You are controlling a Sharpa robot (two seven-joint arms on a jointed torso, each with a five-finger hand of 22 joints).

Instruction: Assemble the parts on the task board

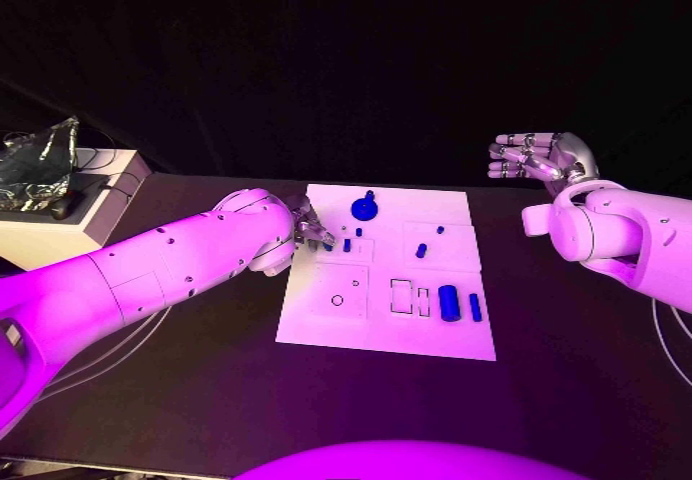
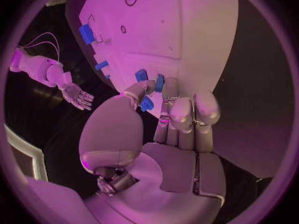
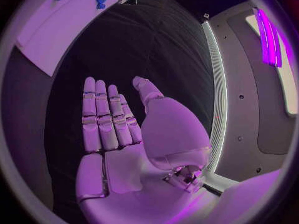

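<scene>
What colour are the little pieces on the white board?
Blue. The parts on the task board show best in the head view.

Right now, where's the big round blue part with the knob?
In the head view the big round blue part sits at the far edge of the white task board, left of centre, just right of the left robot hand.

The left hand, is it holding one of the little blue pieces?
It cannot be told. The left hand has its fingertips down among small blue parts at the task board edge. The right hand holds nothing.
</scene>
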